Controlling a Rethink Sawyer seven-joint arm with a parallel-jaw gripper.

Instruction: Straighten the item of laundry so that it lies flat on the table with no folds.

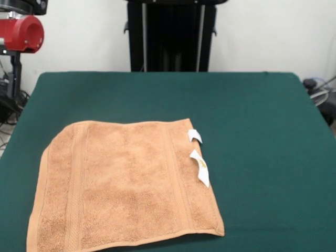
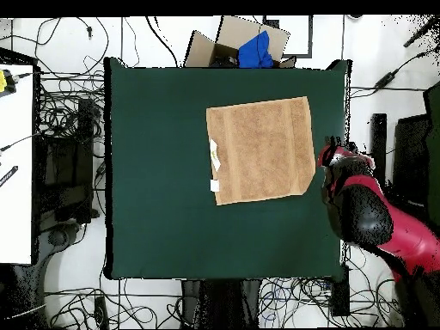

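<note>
The towel (image 1: 126, 184) is found spread flat on the table (image 1: 252, 105), toward one side, tags (image 1: 198, 157) exposed. One corner appears tucked under. The arm (image 2: 369, 210) is parked off-table; finger state cannot be told.

The red and black arm (image 2: 369, 210) is seen from overhead drawn off to one side edge of the counter (image 2: 172, 215), folded beyond that edge. In the front view a red gripper body with a black finger below it is shown, beyond a far corner.
</note>
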